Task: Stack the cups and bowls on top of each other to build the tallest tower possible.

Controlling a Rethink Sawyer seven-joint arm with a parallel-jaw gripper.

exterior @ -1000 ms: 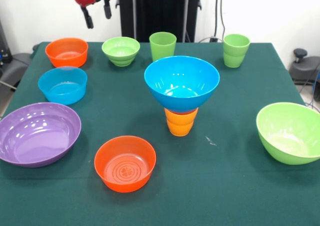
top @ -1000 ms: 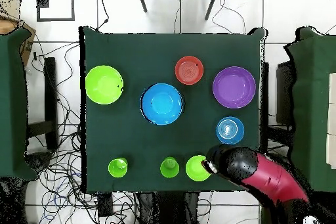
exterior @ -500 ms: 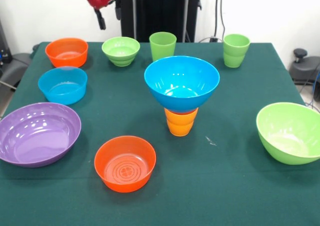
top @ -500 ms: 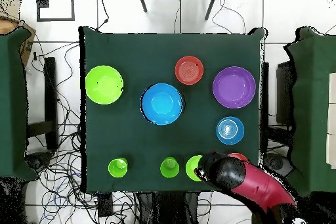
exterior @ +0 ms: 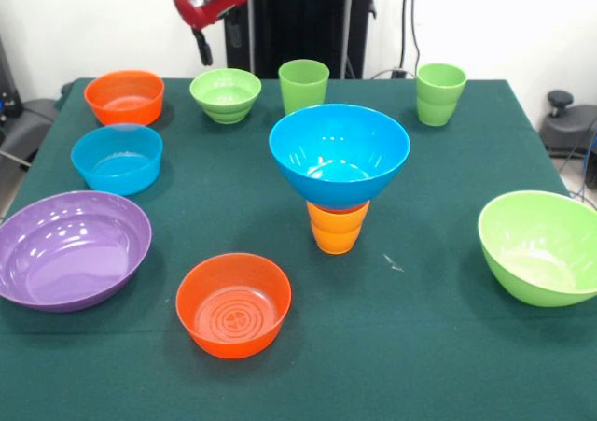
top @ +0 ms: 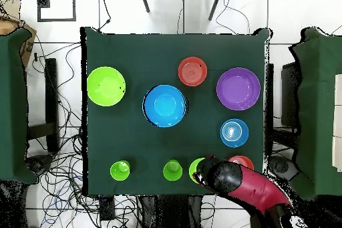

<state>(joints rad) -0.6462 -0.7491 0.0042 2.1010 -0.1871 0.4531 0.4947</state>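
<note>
Hand (exterior: 218,43), fingers apart and empty, hangs at upper left above small lime bowl (exterior: 225,94); tower (exterior: 339,174), blue bowl on orange cups, stands mid-desk; likely next: descend, grip bowl's rim.

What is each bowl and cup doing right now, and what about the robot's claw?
Big blue bowl: upright, on top of the orange cup.
Orange cup: on the table, carrying that bowl.
Purple bowl: upright, empty.
Near orange bowl: upright, empty.
Large lime bowl: upright, empty.
Small blue bowl: upright, empty.
Green cups: upright, unstacked.
Gripper: open, empty, above the small green bowl.
</note>
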